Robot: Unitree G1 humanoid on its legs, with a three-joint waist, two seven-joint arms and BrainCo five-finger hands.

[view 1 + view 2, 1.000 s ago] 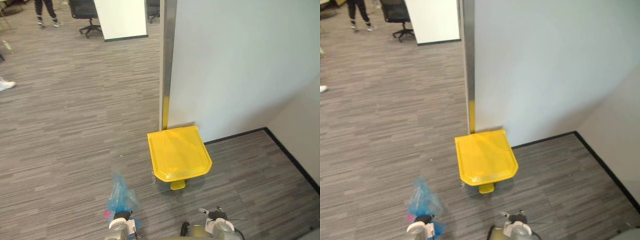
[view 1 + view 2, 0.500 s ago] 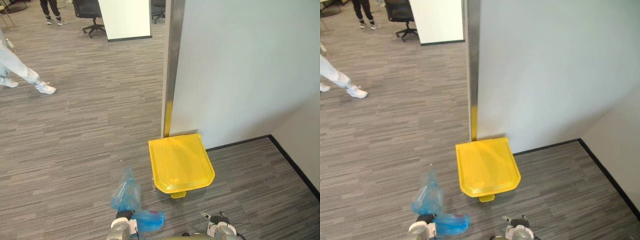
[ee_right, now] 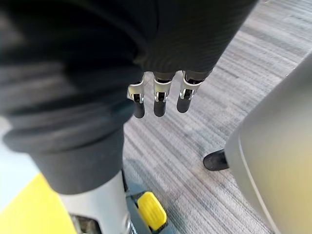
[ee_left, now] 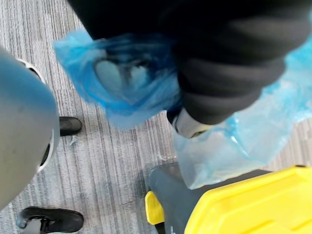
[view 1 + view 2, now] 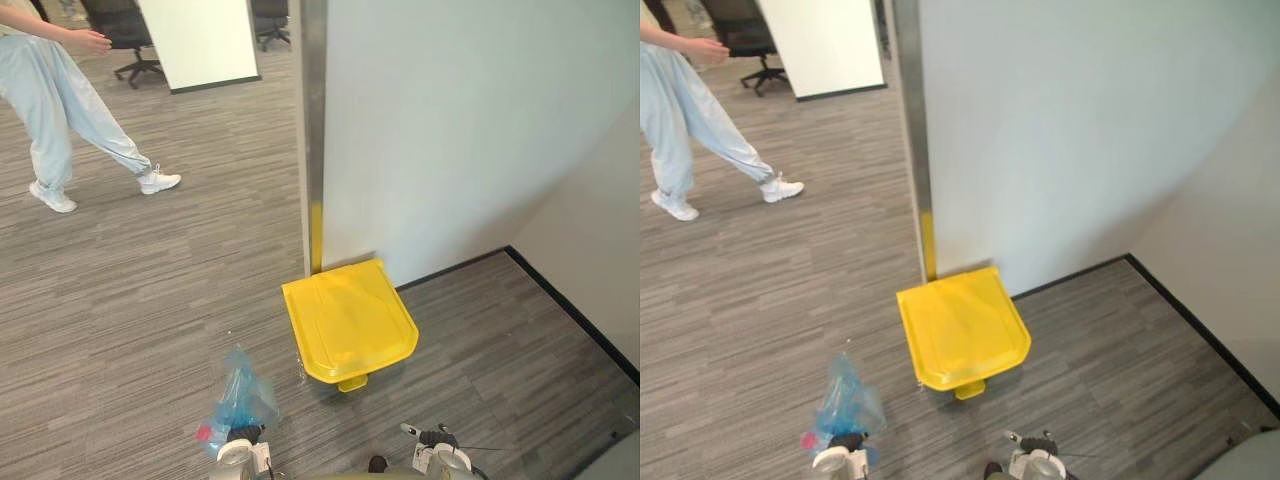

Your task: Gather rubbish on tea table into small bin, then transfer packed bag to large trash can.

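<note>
Left hand (image 5: 244,436), lower left, clamped on a crumpled blue plastic bag (image 5: 238,392) near the yellow-lidded pedal bin (image 5: 350,318) at centre; right hand (image 3: 159,97) hangs, fingers loose.

Office, grey carpet floor (image 5: 150,300), swivel chair (image 5: 118,25), white partition (image 5: 200,40)

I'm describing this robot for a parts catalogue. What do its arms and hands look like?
The right hand has a row of silver fingers with dark tips, coming out from under a dark ribbed cover that wraps the back of the hand and the wrist. The left hand wears the same dark ribbed cover. In the head views, silver-grey metal shows at both wrists.
</note>
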